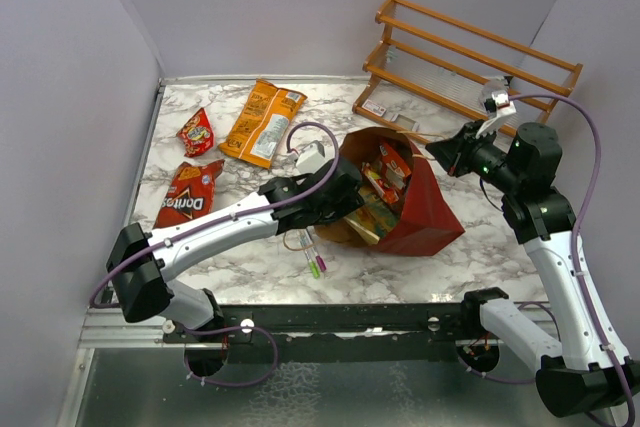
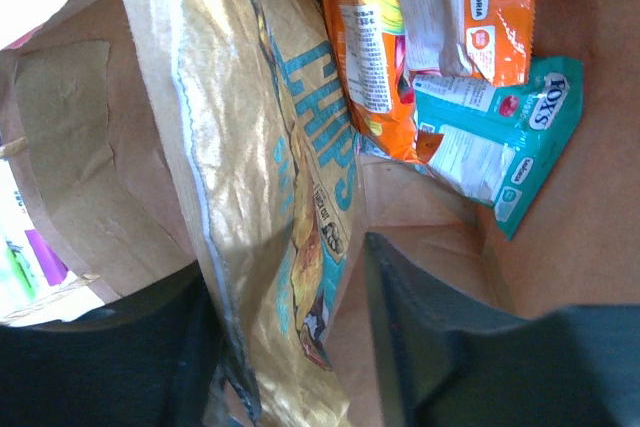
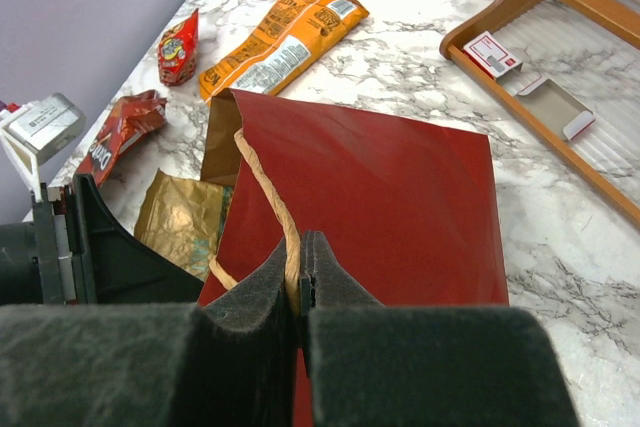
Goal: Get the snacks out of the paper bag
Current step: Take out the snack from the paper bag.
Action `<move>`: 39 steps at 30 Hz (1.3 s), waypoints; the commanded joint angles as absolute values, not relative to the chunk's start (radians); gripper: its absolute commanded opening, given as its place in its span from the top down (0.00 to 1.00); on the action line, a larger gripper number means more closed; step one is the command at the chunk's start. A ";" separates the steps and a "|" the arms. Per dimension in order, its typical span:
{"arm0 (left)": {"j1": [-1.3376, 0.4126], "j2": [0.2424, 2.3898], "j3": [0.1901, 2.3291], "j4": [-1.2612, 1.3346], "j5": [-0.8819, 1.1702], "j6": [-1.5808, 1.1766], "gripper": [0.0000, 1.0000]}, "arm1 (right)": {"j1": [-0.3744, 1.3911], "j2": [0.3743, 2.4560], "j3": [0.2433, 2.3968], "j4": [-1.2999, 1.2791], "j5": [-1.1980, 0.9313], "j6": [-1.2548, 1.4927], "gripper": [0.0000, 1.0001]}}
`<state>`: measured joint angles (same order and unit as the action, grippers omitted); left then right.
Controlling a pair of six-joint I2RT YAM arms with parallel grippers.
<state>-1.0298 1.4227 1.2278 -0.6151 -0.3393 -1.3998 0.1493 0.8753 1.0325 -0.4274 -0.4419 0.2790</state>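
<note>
The red paper bag (image 1: 428,209) lies on its side, mouth toward my left gripper (image 1: 345,197). That gripper reaches into the mouth, fingers apart around the tan-and-teal chip bag (image 2: 270,177), and the right finger (image 2: 440,347) stands off it. Deeper inside lie an orange packet (image 2: 440,17) and a teal packet (image 2: 500,137). My right gripper (image 3: 302,257) is shut on the bag's string handle (image 3: 262,182), holding the red upper side (image 3: 380,207) up. Out on the table lie a Doritos bag (image 1: 188,194), an orange chip bag (image 1: 262,122) and a small red packet (image 1: 197,131).
Two marker pens (image 1: 314,263) lie in front of the bag's mouth. A wooden slatted rack (image 1: 470,57) stands at the back right, with small cards (image 3: 493,54) by its foot. Grey walls close in the left, back and right sides.
</note>
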 commanded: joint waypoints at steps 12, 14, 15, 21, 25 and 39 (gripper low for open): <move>-1.043 1.412 1.342 -0.623 -0.422 -1.285 1.00 | 0.152 0.853 1.016 -0.428 -0.424 0.267 0.99; -1.043 1.396 1.350 -0.598 -0.432 -1.253 1.00 | 0.152 0.851 1.016 -0.430 -0.417 0.268 0.99; -1.043 1.390 1.371 -0.585 -0.435 -1.240 1.00 | 0.152 0.849 1.016 -0.430 -0.415 0.268 0.99; -1.043 1.366 1.450 -0.474 -0.434 -1.103 1.00 | 0.152 0.833 1.009 -0.434 -0.373 0.268 0.99; -1.042 1.347 1.494 -0.394 -0.405 -0.990 1.00 | 0.152 0.822 1.007 -0.441 -0.339 0.268 0.99; -1.043 1.093 1.498 -0.135 -0.275 -0.571 1.00 | 0.151 0.815 1.003 -0.438 -0.337 0.268 0.99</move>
